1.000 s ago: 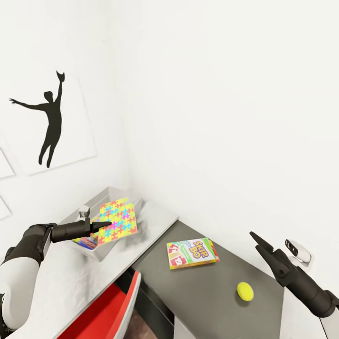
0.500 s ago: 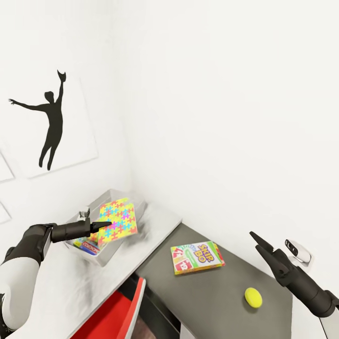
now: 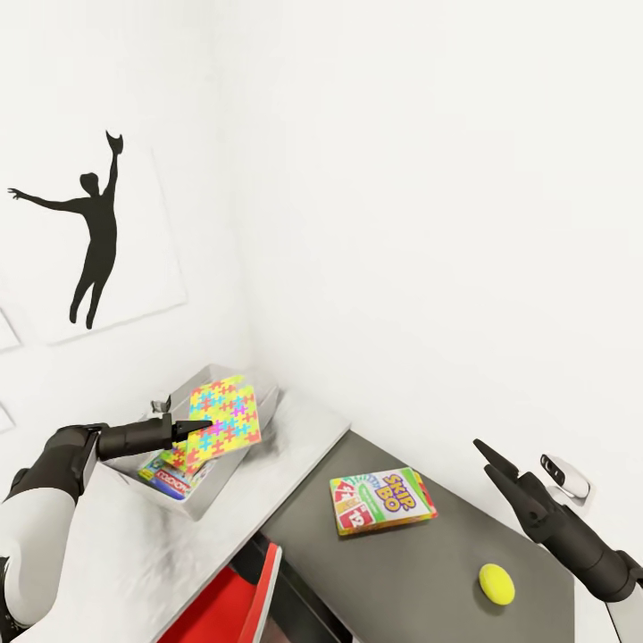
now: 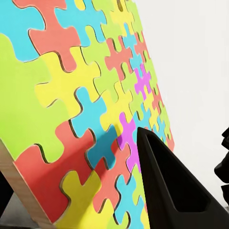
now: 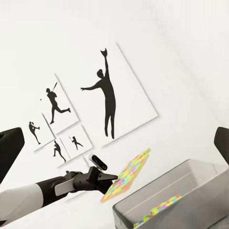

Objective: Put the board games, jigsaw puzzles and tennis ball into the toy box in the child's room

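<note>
A: From the head, what had changed?
B: The whole view had shifted, so the camera moved. The left gripper still pinched the puzzle, tilted over the toy box. The board game and ball lay on the dark unit, near the right gripper, jaws parted, empty.

A: Left wrist?
B: One finger pressed the puzzle's face.

A: Right wrist?
B: The box sat ahead, another puzzle inside.

Toy box on the table at left — board game and ball lie right, on the lower unit.
</note>
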You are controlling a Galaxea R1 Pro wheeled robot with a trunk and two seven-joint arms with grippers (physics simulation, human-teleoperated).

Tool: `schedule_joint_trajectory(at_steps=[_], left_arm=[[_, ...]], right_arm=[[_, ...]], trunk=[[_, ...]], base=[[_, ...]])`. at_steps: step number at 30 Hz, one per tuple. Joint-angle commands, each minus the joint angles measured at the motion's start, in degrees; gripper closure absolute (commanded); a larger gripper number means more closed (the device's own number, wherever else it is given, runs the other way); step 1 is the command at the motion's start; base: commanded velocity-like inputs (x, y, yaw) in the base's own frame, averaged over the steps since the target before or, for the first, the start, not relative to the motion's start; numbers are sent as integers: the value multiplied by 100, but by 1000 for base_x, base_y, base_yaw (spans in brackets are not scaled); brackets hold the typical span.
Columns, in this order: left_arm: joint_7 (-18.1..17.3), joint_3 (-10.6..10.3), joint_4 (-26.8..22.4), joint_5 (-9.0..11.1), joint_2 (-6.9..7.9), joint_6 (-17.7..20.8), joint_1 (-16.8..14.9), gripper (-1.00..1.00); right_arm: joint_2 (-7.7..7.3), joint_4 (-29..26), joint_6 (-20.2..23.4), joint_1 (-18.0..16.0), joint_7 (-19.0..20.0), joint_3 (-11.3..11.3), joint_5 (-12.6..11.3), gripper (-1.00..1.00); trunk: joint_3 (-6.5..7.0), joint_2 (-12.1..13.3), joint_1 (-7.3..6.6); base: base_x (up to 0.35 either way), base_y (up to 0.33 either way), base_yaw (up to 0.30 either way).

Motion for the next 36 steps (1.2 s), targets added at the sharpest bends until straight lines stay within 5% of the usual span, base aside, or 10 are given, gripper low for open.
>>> schedule_joint_trajectory(at_steps=[1, 25, 32, 34, 36], left_arm=[[-45, 28, -3, -62, -5, 58, -8, 100], [-45, 36, 4, -110, 23, 168, -47, 100], [-45, 40, -38, -145, 203, 1053, -173, 100], [182, 44, -60, -148, 240, 1223, -295, 100], [846, 67, -73, -122, 247, 1340, -476, 100]], right_arm=[[-1, -1, 57, -5, 11, -1, -25, -100], [-16, -8, 100, -5, -52, 5, -26, -100], [-16, -8, 104, -5, -166, 9, -25, -100], [-20, -8, 116, -5, -178, 7, -25, -100], [-23, -8, 133, -5, -191, 6, -25, -100]], trunk=[[-13, -13, 4], [-13, -13, 4], [-13, -13, 4], [-13, -13, 4], [-13, -13, 4]], base=[[8, 4, 0], [1, 19, 0], [0, 0, 0], [0, 0, 0], [0, 0, 0]])
